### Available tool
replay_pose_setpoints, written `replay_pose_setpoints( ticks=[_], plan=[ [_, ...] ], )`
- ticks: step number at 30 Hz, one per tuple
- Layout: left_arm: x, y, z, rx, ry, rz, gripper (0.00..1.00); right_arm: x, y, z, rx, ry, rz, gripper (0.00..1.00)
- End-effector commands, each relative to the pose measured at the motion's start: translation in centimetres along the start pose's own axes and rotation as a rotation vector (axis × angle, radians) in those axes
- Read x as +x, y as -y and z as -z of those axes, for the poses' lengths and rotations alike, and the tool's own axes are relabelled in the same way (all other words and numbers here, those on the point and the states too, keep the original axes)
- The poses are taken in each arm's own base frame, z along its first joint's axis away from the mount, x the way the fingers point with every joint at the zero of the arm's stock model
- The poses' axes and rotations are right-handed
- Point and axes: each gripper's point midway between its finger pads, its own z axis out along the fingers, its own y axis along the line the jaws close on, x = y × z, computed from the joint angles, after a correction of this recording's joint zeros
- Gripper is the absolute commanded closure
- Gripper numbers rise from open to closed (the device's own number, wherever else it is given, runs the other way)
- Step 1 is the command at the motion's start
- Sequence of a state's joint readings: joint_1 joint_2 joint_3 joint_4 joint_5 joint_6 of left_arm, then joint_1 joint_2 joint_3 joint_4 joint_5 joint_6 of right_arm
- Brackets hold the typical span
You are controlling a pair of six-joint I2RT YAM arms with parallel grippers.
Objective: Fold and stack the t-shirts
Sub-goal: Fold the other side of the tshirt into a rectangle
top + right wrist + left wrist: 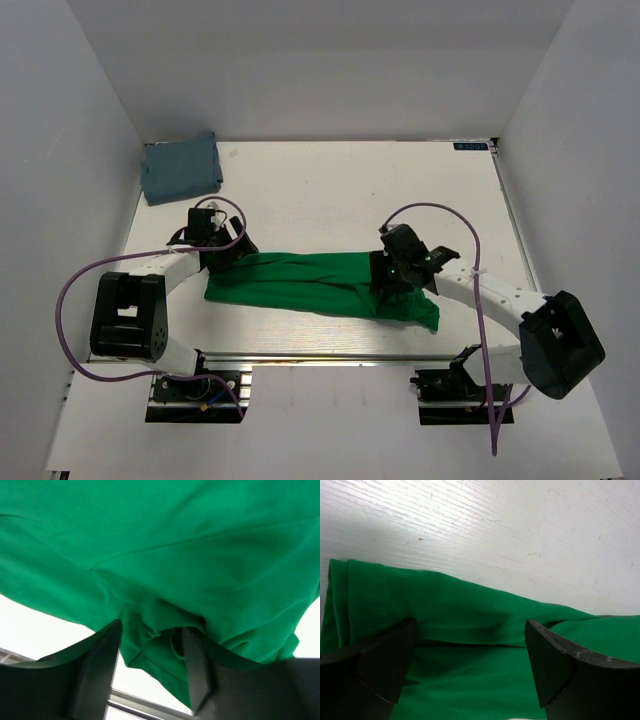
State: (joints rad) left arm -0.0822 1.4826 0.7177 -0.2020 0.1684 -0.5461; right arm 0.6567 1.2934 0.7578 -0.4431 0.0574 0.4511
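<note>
The bright green t-shirt (300, 283) lies folded into a long band across the front middle of the table. My left gripper (216, 252) is at its left end, with the jaws wide open over the cloth (470, 630), and its fingers (380, 665) straddle a fold. My right gripper (390, 287) is near the shirt's right end, its fingers (97, 675) half open and closing around a bunched fold and hem of the green cloth (150, 630). The grey-blue t-shirt (180, 168) lies folded at the far left corner, away from both grippers.
White walls enclose the table (350, 190) on the left, back and right. A metal rail (330, 357) runs along the near edge, just in front of the green shirt. The arm bases and purple cables sit at the near corners.
</note>
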Motion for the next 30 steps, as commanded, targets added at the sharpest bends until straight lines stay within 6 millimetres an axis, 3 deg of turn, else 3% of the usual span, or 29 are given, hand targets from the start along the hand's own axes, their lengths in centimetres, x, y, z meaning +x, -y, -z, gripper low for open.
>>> replay_pose_setpoints(
  ticks=[1, 4, 7, 8, 17, 24, 30],
  plan=[
    [2.4, -2.8, 0.2, -0.104, -0.073, 0.004, 0.00, -0.6, 0.2, -0.7, 0.021, 0.030, -0.020, 0.44],
    [2.4, -2.8, 0.2, -0.104, -0.073, 0.004, 0.00, -1.0, 0.0, -0.7, 0.010, 0.055, -0.027, 0.59],
    [2.2, -2.6, 0.4, -0.099, -0.065, 0.003, 0.00, -1.8, -1.4, -0.4, -0.064, 0.096, -0.025, 0.82],
    [2.2, -2.6, 0.4, -0.099, -0.065, 0.003, 0.00, -1.8, -1.6, -0.1, -0.080, 0.102, -0.024, 0.99],
    [2.5, -2.6, 0.3, -0.091, -0.070, 0.003, 0.00, -0.6, -4.6, 3.5, -0.276, 0.083, -0.059, 1.00],
    [2.7, -2.7, 0.2, -0.096, -0.077, 0.005, 0.00, 2.8, -5.9, 2.8, -0.402, 0.002, -0.134, 1.00],
    [2.9, -2.7, 0.0, -0.092, -0.090, 0.007, 0.00, 2.2, -8.5, 3.1, -0.578, 0.047, -0.134, 0.94]
  ],
)
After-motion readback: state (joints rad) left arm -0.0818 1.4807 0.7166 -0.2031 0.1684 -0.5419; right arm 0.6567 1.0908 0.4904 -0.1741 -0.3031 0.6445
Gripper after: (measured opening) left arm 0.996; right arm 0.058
